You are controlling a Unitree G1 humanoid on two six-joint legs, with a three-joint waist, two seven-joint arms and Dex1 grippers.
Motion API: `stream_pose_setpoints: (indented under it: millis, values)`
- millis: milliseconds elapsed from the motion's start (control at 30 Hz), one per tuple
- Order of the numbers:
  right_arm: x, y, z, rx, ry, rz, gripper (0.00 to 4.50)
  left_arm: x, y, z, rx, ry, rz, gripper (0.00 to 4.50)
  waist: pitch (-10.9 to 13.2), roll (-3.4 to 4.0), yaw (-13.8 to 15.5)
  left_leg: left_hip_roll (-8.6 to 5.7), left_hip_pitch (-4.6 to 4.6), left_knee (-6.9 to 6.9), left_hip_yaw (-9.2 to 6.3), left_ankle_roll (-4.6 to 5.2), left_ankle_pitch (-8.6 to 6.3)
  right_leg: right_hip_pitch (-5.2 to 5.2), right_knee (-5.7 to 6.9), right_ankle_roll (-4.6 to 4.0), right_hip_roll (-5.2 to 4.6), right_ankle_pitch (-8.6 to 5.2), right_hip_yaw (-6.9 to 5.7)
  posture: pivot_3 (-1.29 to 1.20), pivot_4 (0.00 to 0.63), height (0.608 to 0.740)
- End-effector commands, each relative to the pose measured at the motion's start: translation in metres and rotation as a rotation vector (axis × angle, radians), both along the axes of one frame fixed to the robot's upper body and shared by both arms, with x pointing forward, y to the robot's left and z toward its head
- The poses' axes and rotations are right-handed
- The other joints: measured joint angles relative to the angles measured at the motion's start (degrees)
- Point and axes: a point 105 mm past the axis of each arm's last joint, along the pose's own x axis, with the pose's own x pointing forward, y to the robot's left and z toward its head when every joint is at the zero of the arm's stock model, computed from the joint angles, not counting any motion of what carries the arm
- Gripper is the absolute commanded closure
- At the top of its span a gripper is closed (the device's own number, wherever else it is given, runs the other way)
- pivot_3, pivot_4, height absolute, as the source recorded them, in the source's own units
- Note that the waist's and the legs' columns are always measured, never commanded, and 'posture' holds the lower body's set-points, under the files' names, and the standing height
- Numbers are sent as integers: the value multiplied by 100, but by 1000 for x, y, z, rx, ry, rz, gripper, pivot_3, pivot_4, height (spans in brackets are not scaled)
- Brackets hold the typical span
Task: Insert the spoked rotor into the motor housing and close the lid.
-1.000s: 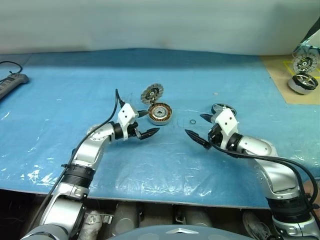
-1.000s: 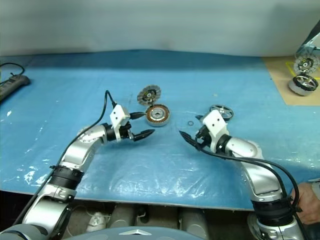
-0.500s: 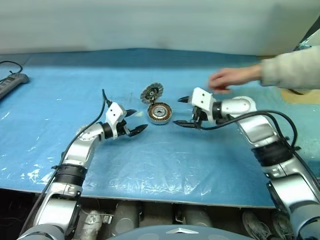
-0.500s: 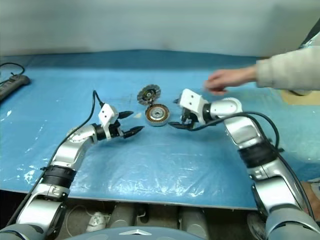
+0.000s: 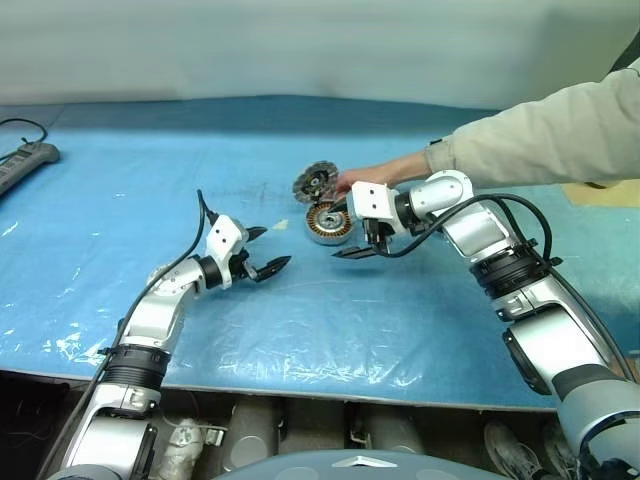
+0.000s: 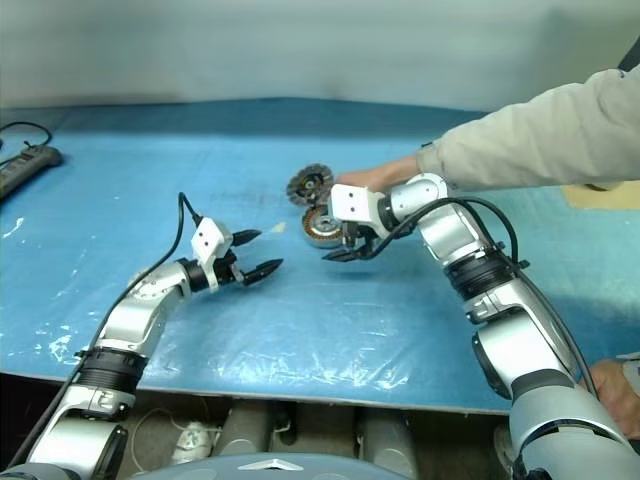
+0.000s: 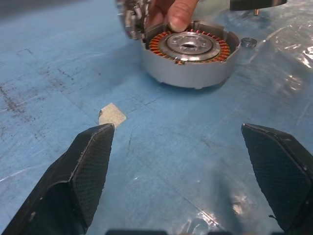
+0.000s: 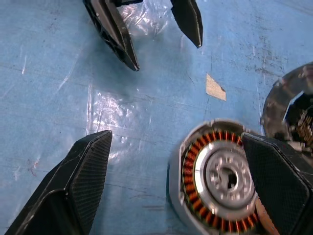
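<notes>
The motor housing lies flat on the blue sheet, copper windings up. The lid stands tilted just behind it, ribbed face showing. A person's hand touches the housing's far rim beside the lid. My right gripper is open and points left, one finger over the housing's far side, nothing between the fingers. My left gripper is open and empty, left of the housing and apart from it. The spoked rotor is out of view.
The person's sleeve reaches in from the right, above my right arm. A tiny washer lies beside the housing and a white scrap between it and my left gripper. A power strip lies at the far left.
My right gripper has swung left across the sheet and rolled, ending at the housing. A person's hand has reached in to the housing and lid. My left gripper has drawn back leftward.
</notes>
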Motion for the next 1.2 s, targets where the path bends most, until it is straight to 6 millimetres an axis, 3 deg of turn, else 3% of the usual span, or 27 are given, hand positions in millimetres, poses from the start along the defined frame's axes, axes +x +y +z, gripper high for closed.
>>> stream_pose_setpoints:
  millis: [33,167,367,433,567,767,1000,1200]
  values:
    - [-3,2,15,44,-29,19,0,-1,-3,12,-12,-45,-15,47,0,0,1,1,0,0,0,-1,1,0,0,-1,1,1,0,0,150,740]
    - [-2,-5,9,15,-39,1,0,0,-7,14,-7,-44,-36,47,0,0,5,1,-1,-1,1,0,1,-1,0,-1,1,1,0,0,150,740]
    - [11,-46,1,-83,-40,-118,0,-1,-15,14,-7,-43,-64,47,0,-1,33,0,-4,1,3,1,1,0,-2,-1,0,1,0,0,150,740]
    - [8,-51,2,-75,-18,-132,0,-2,-16,13,-8,-39,-71,47,0,-1,21,1,-3,0,3,1,1,-1,-2,-1,1,1,0,0,150,740]
    - [-1,-68,-17,-165,11,-132,0,-3,-20,11,-9,-30,-86,47,0,-1,0,3,-2,-3,3,2,2,-3,-3,-1,2,0,0,0,150,740]
    - [6,-60,-23,-141,-27,-150,0,-1,-24,12,-13,-32,-96,47,1,-1,-18,5,4,-2,4,1,2,-1,-1,-2,3,1,1,0,150,740]
    - [17,-49,-17,-152,-73,-132,0,-2,-26,13,-16,-28,-103,47,1,-1,-5,4,-6,-2,6,1,2,-8,-1,-2,3,1,2,0,150,740]
    - [17,-59,-38,-280,-90,-87,0,-7,-30,10,-16,-21,-111,47,1,-1,5,3,-7,-2,7,2,2,-6,-4,-2,2,1,1,0,150,740]
